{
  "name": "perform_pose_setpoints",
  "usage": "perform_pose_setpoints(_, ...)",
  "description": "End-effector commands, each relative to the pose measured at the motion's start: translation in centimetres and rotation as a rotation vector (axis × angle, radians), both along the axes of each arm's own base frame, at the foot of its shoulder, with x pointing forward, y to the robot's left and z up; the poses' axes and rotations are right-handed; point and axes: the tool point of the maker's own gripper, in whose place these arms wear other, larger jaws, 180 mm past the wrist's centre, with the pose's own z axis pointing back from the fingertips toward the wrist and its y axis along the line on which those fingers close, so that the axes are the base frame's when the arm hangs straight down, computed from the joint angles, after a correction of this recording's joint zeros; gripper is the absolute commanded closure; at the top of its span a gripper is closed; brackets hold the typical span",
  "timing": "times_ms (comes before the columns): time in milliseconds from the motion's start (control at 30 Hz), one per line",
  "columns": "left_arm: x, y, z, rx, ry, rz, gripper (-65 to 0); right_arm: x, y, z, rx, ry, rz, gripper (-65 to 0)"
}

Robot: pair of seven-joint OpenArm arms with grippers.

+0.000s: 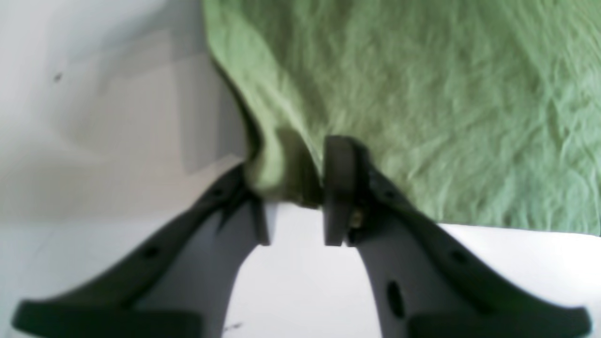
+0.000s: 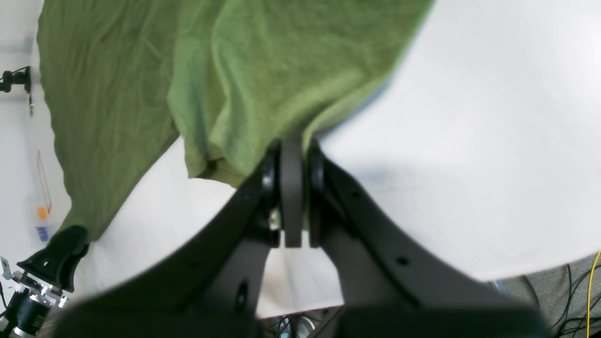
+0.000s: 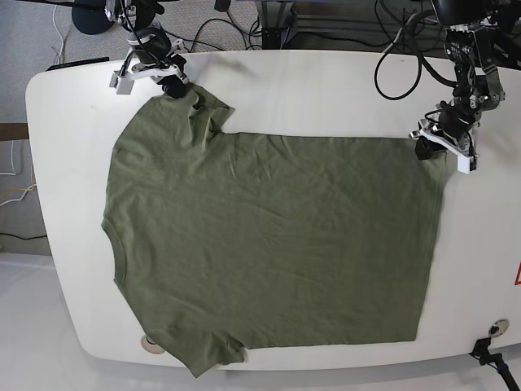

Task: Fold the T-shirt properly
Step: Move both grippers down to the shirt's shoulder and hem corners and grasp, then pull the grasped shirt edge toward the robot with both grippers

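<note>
Lying flat across the white tabletop [image 3: 326, 81], the T-shirt [image 3: 277, 244] is spread nearly full width in your base view, collar side toward that view's left and hem toward its right, one sleeve at the near edge reaching the tabletop's rim. You have both arms at the far edge of the cloth, well apart from each other.

Your left tool [image 1: 296, 188] sits at the far hem corner, on the right of the base view [image 3: 431, 145]. From its wrist camera you can see a bunched fold of the green cloth rising between the two fingers, with the right finger [image 1: 339, 188] pressed against it and the left finger's pad touching the other side; the jaws stand narrow with the fabric between them, still closing on the T-shirt corner. Beyond it the cloth [image 1: 422, 103] lies wrinkled on the white surface.

Your right tool [image 2: 292, 197] is at the far sleeve, on the left of the base view [image 3: 167, 77]. In its wrist view the jaws are pinched fully together on the sleeve's edge, and the cloth [image 2: 263, 80] drapes away from the fingertips in a lifted fold, the rest of it running off to the left. That sleeve looks crumpled and raised a little where the tool holds it, while the body of the shirt stays flat with light creases

Cables [image 3: 399, 57] trail behind the tabletop
</note>
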Motion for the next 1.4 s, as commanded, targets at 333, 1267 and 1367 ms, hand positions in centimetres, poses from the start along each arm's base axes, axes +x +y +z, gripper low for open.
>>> perform_pose_setpoints(333, 0.5, 2.2, 2.1, 0.029, -0.064, 0.043, 0.0, 1.0, 0.1, 2.5, -0.013, -0.082, 0.015, 0.0)
perform_pose_setpoints(1267, -10.9, -0.7, 2.2, 0.120, 0.085, -0.101, 0.0, -8.8, 0.4, 1.1, -0.017, 0.131, 0.033, 0.0)
perform_pose_setpoints(1367, -12.5, -1.4, 2.7, 0.129, 0.103, -0.130, 0.0, -10.2, 0.5, 1.7, -0.019, 0.153, 0.040, 0.0)
